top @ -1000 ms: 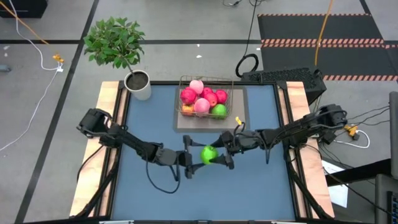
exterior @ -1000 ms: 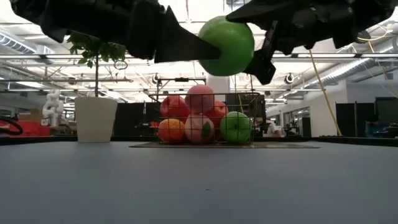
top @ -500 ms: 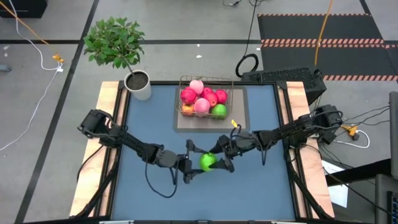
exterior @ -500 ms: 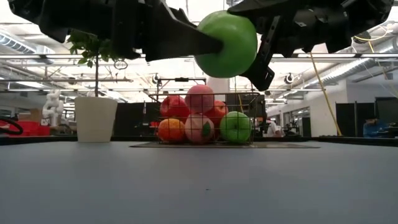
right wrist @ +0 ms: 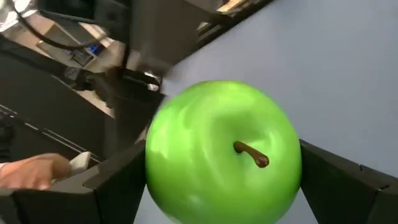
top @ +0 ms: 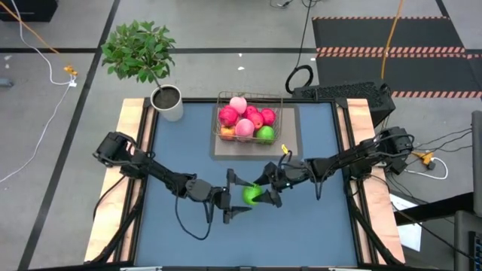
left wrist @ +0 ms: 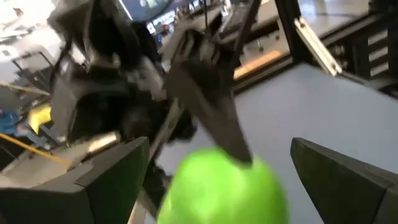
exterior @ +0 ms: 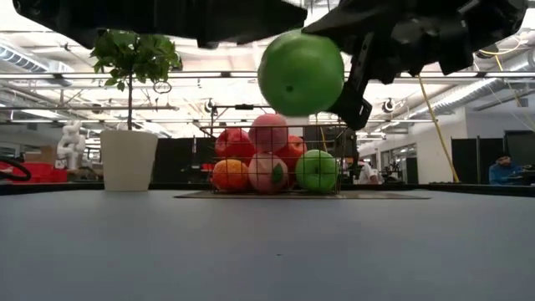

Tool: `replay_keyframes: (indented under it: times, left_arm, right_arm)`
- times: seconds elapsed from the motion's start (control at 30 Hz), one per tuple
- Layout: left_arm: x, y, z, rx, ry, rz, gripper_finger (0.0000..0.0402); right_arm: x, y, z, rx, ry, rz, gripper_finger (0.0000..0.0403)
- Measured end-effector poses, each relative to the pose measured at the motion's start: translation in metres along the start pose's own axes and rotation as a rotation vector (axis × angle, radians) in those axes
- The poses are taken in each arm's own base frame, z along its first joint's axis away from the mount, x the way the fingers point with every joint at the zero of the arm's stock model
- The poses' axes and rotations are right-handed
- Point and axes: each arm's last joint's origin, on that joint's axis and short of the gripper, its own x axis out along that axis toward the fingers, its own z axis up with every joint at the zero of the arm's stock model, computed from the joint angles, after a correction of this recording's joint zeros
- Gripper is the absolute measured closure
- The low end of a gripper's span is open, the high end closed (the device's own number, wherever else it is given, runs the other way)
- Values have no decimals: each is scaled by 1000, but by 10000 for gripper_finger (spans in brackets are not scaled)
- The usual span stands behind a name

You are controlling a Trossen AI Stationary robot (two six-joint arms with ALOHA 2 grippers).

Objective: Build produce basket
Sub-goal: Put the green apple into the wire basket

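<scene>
The right gripper (top: 261,193) pinched a round, glossy green apple (top: 251,194) between its dark fingers (right wrist: 348,186), holding it in the air above the blue table (top: 316,233). Facing it, the left gripper (top: 238,197) had its fingers (left wrist: 336,180) spread wide on either side of the apple, not touching it. Well beyond them, a small grey wire-mesh basket (top: 280,120) sat on a grey mat (top: 292,143), heaped with red, pink, orange and green fruits (top: 245,120). A white cylindrical pot with a leafy plant (top: 167,102) stood near it.
</scene>
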Motion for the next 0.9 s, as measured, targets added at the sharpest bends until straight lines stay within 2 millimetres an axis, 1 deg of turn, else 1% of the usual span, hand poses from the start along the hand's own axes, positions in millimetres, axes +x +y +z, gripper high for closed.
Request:
replay_keyframes:
  times: [0.1,0.23,0.43,0.7,0.8,0.9]
  left_arm:
    - [0,0,2,11,-21,2,11]
    - [2,0,6,22,-57,-47,11]
    - [3,-4,5,40,-15,-77,11]
    - [3,-4,3,38,16,-60,11]
    - [3,-4,1,2,36,-57,11]
    - [4,-1,-1,-66,44,-53,11]
  right_arm:
    - [-1,-2,-1,23,13,-17,50]
    - [0,-5,-3,47,37,-36,50]
    - [0,5,3,24,4,101,50]
    - [0,6,4,16,3,116,50]
    - [-1,10,6,-9,-3,177,50]
    - [-1,11,8,-14,-13,185,50]
